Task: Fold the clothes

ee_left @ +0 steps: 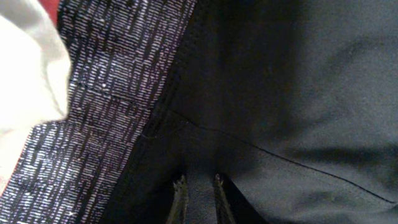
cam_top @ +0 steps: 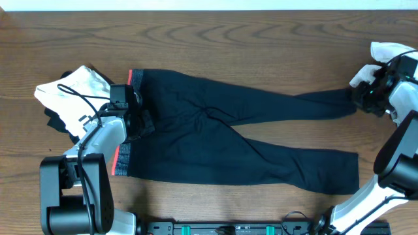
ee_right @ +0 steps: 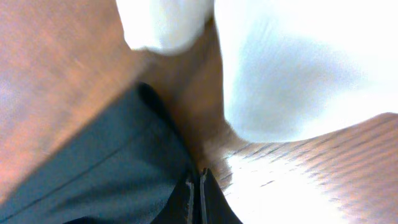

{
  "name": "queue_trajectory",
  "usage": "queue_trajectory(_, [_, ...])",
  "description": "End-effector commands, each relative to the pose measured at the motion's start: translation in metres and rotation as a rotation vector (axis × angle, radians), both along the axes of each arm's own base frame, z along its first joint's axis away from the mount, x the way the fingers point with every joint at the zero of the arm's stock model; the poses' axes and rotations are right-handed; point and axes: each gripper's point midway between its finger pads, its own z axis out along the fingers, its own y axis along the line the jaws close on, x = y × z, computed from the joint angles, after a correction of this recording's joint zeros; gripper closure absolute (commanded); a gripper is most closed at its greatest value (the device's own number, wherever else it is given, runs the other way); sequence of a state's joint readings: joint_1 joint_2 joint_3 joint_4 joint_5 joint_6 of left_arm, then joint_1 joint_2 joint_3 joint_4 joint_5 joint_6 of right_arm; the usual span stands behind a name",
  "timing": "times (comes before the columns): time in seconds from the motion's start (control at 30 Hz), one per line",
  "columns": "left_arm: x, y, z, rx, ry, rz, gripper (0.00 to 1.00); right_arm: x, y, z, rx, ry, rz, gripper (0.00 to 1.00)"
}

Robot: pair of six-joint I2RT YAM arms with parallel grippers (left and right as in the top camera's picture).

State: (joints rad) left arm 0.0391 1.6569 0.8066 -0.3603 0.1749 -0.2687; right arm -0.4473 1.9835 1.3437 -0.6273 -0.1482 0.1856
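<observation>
One pair of long black soft-fabric trousers (cam_top: 215,134) is lying flat across the brown wooden table (cam_top: 261,39). Its long axis is running left to right, with the grey-and-red waistband (cam_top: 124,160) pointing left and the two legs trailing right, slightly spread. The left gripper (cam_top: 140,121) is resting at the waistband, its jaws narrow and not yet closed on the black cloth. The right gripper (cam_top: 361,96) is sitting at the far leg's cuff with its jaws pressed together; whether cloth is caught cannot be told. Two crumpled white garments are lying on the table, one beyond each end (cam_top: 75,88) (cam_top: 385,52).
</observation>
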Motion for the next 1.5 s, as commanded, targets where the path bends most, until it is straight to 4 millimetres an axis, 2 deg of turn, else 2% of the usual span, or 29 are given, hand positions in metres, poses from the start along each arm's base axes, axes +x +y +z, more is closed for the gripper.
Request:
queue_trajectory(0.0, [-0.031,0.004,-0.023,0.024,0.118,0.009,0.81,0.016,-0.026,0.049,-0.094,-0.112,-0.061,0.99])
queue_trajectory(0.23, [-0.032,0.004,-0.023,0.024,0.122,0.009,0.81,0.008,-0.045,0.040,-0.185,-0.054,-0.121,0.99])
queue_trajectory(0.33, [-0.032,0.004,-0.023,0.024,0.123,0.008,0.81,0.004,-0.051,0.037,-0.213,-0.032,-0.134,0.95])
queue_trajectory(0.53, [-0.032,0.004,-0.023,0.024,0.121,0.009,0.80,0.001,-0.047,0.035,-0.200,-0.018,-0.128,0.71])
queue_trajectory(0.57, [-0.032,0.004,-0.023,0.024,0.122,0.009,0.76,0.000,-0.046,0.034,-0.193,-0.013,-0.126,0.69])
queue_trajectory(0.77, [-0.033,0.004,-0.023,0.024,0.125,0.008,0.69,-0.015,-0.029,0.035,-0.126,0.040,-0.104,0.67])
queue_trajectory(0.87, [-0.033,0.004,-0.022,0.027,0.123,-0.006,0.53,-0.023,-0.024,0.045,-0.112,0.045,-0.100,0.68])
queue_trajectory(0.97, [-0.029,0.003,-0.010,0.028,0.095,-0.008,0.39,-0.031,-0.019,0.068,-0.119,0.030,-0.101,0.68])
queue_trajectory(1.17, [-0.014,-0.008,0.036,0.041,-0.064,-0.069,0.25,-0.046,-0.002,0.116,-0.100,-0.044,-0.085,0.68])
queue_trajectory(1.3, [-0.011,-0.023,0.065,0.046,-0.161,-0.136,0.23,-0.058,0.007,0.133,-0.099,-0.047,-0.079,0.68])
queue_trajectory(1.4, [-0.005,-0.033,0.086,0.057,-0.252,-0.193,0.24,-0.060,0.013,0.132,-0.092,-0.033,-0.066,0.68])
queue_trajectory(1.43, [-0.001,-0.033,0.093,0.062,-0.285,-0.194,0.25,-0.060,0.016,0.131,-0.089,-0.028,-0.059,0.68])
queue_trajectory(1.47, [0.003,-0.031,0.099,0.072,-0.314,-0.187,0.33,-0.060,0.019,0.129,-0.087,-0.023,-0.052,0.68])
